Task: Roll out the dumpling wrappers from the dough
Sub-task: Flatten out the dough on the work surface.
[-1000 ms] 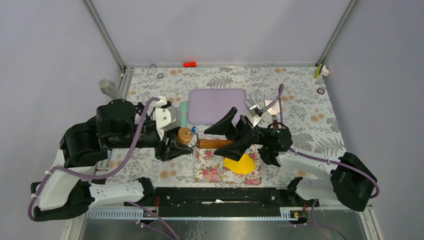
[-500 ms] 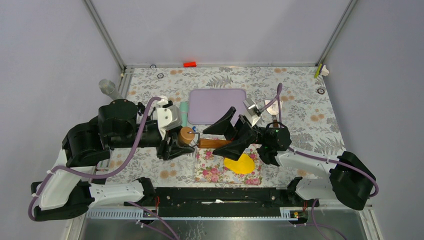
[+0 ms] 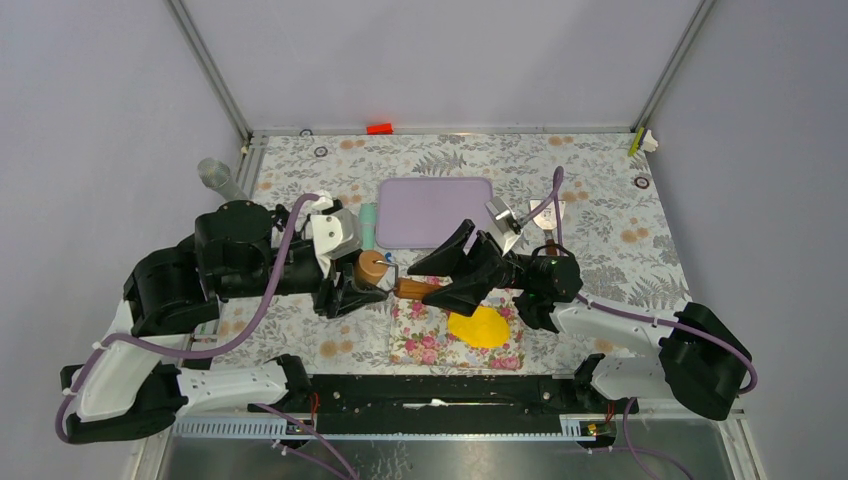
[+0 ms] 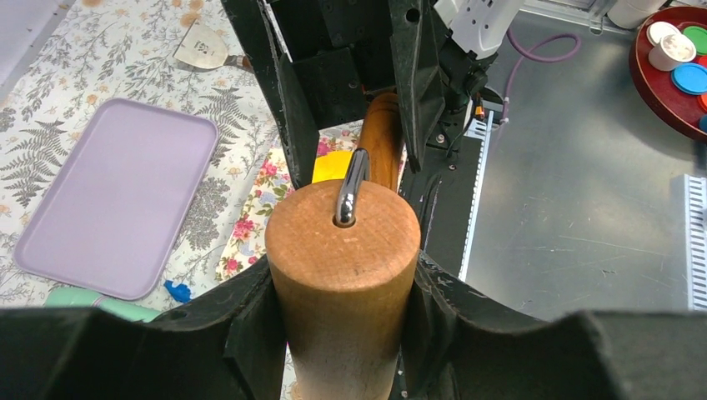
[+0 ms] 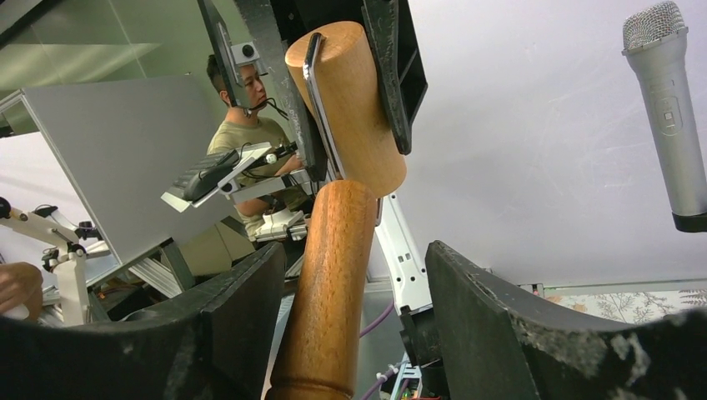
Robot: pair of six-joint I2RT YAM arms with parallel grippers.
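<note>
A wooden roller has a thick drum (image 3: 372,268) and a long handle (image 3: 420,288) joined by a metal bracket. My left gripper (image 3: 360,285) is shut on the drum (image 4: 343,250). My right gripper (image 3: 455,275) is open, its jaws straddling the handle (image 5: 333,275) with a gap on the right side. The dough (image 3: 478,327) is a flattened yellow sheet on a floral cloth (image 3: 420,340), just under the right gripper. A sliver of the dough (image 4: 332,165) shows in the left wrist view. No dumpling wrappers are in view.
A purple tray (image 3: 435,212) lies behind the roller, with a green tube (image 3: 368,228) at its left edge. A metal scraper (image 3: 545,215) lies back right. A silver microphone (image 3: 215,177) stands at the table's left edge. A red dish of caps (image 4: 679,67) sits off-table.
My right gripper's jaws have drawn closer together around the roller's handle. The left gripper and the drum have barely moved.
</note>
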